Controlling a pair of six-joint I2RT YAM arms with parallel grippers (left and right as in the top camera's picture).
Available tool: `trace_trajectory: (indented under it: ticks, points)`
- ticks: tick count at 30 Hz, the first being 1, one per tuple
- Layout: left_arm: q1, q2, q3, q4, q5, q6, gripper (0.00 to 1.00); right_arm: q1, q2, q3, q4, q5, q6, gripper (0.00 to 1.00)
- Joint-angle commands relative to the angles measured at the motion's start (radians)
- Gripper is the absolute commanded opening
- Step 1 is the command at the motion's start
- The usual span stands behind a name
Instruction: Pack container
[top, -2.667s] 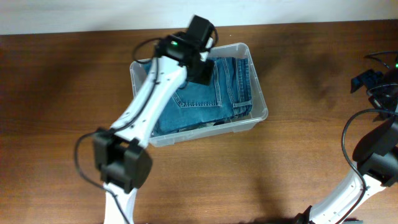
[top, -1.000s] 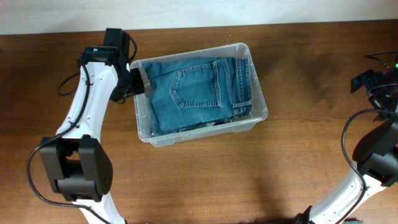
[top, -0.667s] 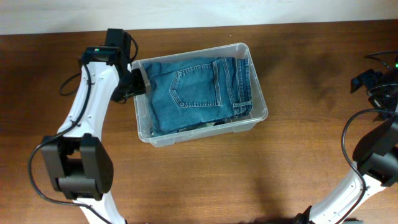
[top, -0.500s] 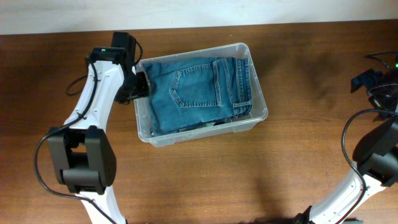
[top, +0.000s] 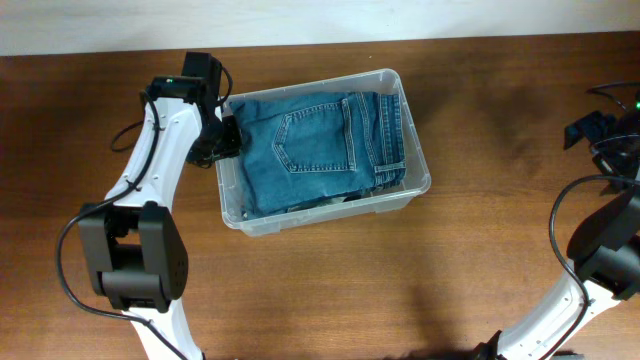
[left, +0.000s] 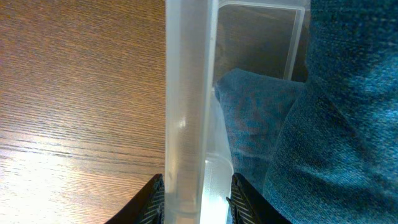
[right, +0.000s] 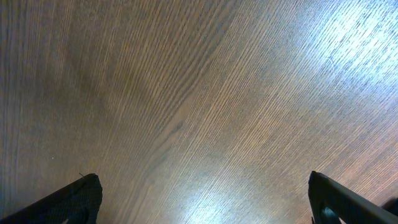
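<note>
overhead: the container (top: 330, 212) sits near the centre of the tabletop (top: 450, 280), with folded jeans (top: 315, 145) inside. packing looks done. the left pincer (top: 226, 140) is at its left wall, probably to shift it, which needs a firm squeeze first.
left wrist: jaws narrowly apart astride that wall; can't tell if clamped.
right wrist: the right pincer (right: 205, 202) is spread wide, empty.

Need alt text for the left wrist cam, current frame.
The left pincer straddles the upright wall of the clear container, one finger outside and one inside. Folded blue jeans fill the container on the right of the view, and the bare wooden table lies on the left.
</note>
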Motion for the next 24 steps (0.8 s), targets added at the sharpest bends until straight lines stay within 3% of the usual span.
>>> trace_trajectory:
  ticks: [1,12,17,24]
  points:
    - [0.01,0.006,-0.006,-0.012,-0.03,0.024,0.35,-0.001,-0.019,-0.003,0.0,0.016,0.009,0.98]
    - [0.01,0.005,0.054,-0.059,-0.031,0.039,0.34,-0.001,-0.019,-0.003,0.0,0.016,0.009,0.98]
    - [0.01,0.005,0.054,-0.064,-0.031,0.039,0.08,-0.001,-0.019,-0.003,0.0,0.016,0.009,0.98]
    - [0.01,0.005,0.054,-0.061,-0.03,0.076,0.03,-0.001,-0.019,-0.003,0.0,0.016,0.009,0.98]
